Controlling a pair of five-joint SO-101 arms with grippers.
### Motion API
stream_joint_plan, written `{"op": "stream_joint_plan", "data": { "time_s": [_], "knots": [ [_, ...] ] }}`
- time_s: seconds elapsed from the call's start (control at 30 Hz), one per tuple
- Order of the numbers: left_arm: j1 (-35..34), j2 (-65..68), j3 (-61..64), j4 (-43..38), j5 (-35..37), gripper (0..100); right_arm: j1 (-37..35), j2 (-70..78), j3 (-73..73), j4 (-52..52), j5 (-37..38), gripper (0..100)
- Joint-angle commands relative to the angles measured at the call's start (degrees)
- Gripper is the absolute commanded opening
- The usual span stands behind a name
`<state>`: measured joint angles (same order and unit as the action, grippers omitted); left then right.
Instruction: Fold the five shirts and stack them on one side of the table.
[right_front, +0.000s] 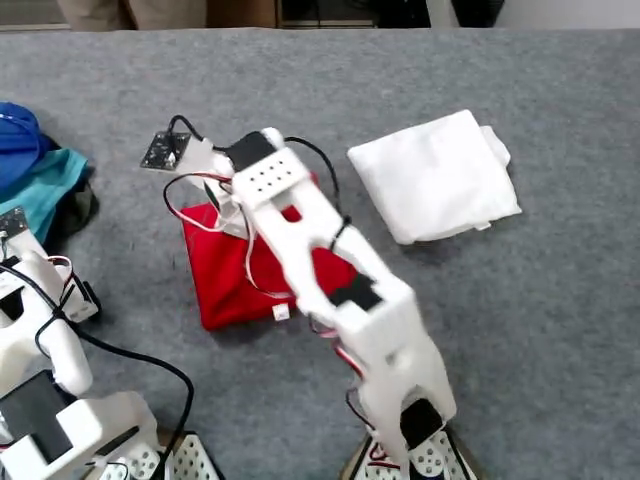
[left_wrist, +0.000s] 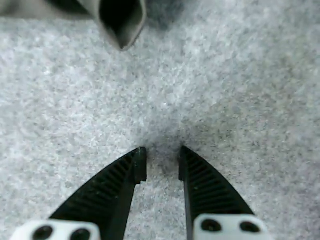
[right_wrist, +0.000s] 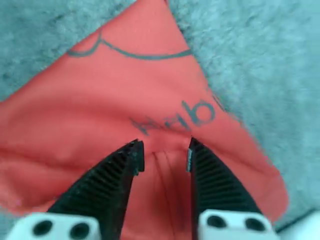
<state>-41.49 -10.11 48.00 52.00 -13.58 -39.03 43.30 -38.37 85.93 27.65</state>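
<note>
**Folded red cloth shirt** (right_front: 215, 290): a near-square packet lying flat on the grey felt-covered desk (right_front: 520, 330), its edges slightly askew to the desk's edge. No long axis stands out. In the right wrist view one corner points away from the hand.

**Right hand** (right_wrist: 163, 150): directly above the red shirt, fingers a little spread, tips at the cloth either side of a low crease. They do not grip it. This arm is the nearer one, so a grasp would likely go straight down.

**Folded white cloth shirt** (right_front: 435, 175): right of and beyond the red shirt, apart from it.

**Crumpled blue and teal shirts** (right_front: 40, 175): well left of the red shirt.

**Left hand** (left_wrist: 162, 160): fingers slightly spread over bare desk, holding nothing.
</note>
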Motion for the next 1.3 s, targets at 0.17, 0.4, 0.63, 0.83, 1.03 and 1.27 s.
{"op": "stream_joint_plan", "data": {
  "time_s": [0.17, 0.4, 0.63, 0.83, 1.03, 1.27],
  "knots": [
    [0.5, -1.5, 0.0, -0.5, -0.4, 12, 2.5, 18.9, -35.7, 15.7, -1.0, 16.0],
    [0.4, -1.5, 0.0, -0.5, -0.4, 12, 3.3, 22.2, -42.0, 16.5, -1.2, 14.9],
    [0.4, -1.5, 0.0, -0.5, -0.4, 12, 3.6, 20.9, -38.2, 16.6, -1.3, 1.6],
    [0.5, -1.5, 0.0, -0.6, -0.4, 12, 3.6, 12.4, -30.0, 16.5, -1.3, 1.6],
    [0.5, -1.5, 0.0, -0.6, -0.4, 12, 3.4, 4.0, -20.7, 16.5, -1.0, 14.9],
    [0.6, -1.5, 0.0, -0.6, -0.4, 12, 3.6, 3.6, -13.4, 12.3, -0.8, 28.5]
  ]
}}
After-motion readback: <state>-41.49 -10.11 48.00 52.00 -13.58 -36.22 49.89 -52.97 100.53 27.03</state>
